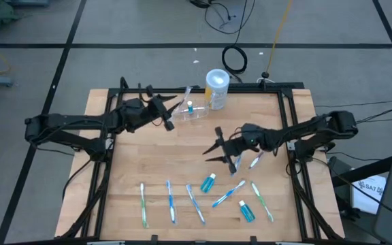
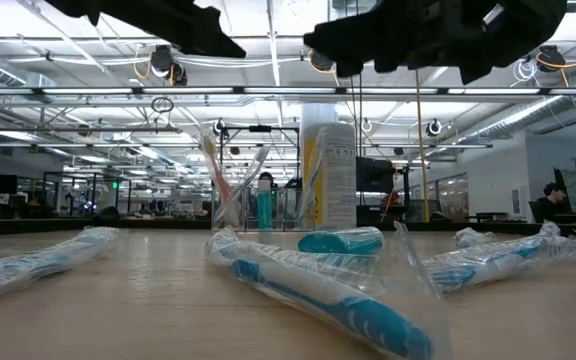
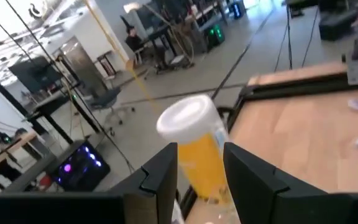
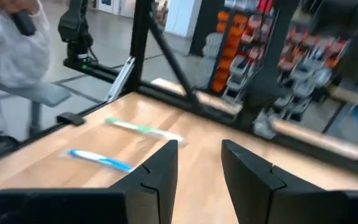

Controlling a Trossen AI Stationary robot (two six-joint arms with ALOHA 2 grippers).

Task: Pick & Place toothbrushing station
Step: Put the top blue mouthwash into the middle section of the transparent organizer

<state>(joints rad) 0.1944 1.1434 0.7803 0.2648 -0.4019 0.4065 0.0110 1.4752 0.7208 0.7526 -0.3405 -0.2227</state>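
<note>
The toothbrushing station, a wide clear tray with compartments, stands on its base at the table's far side. Toothbrushes and a small blue bottle stand in it; the low view shows the tray (image 2: 236, 208) in the distance. The tall yellow container with a white lid (image 1: 216, 88) stands just right of the tray. My left gripper (image 1: 170, 117) hovers open just left of the tray, and its wrist view looks between the fingers (image 3: 201, 155) at the yellow container (image 3: 202, 155). My right gripper (image 1: 214, 145) hovers open over the table's middle, holding nothing (image 4: 199, 152).
Several wrapped toothbrushes (image 1: 171, 202) and two blue mouthwash bottles (image 1: 208, 182) (image 1: 246, 211) lie along the near half of the table. Another toothbrush (image 1: 256, 161) lies under the right arm. A black frame (image 1: 288, 116) edges the table. A person's white sleeve (image 4: 5, 50) shows beyond it.
</note>
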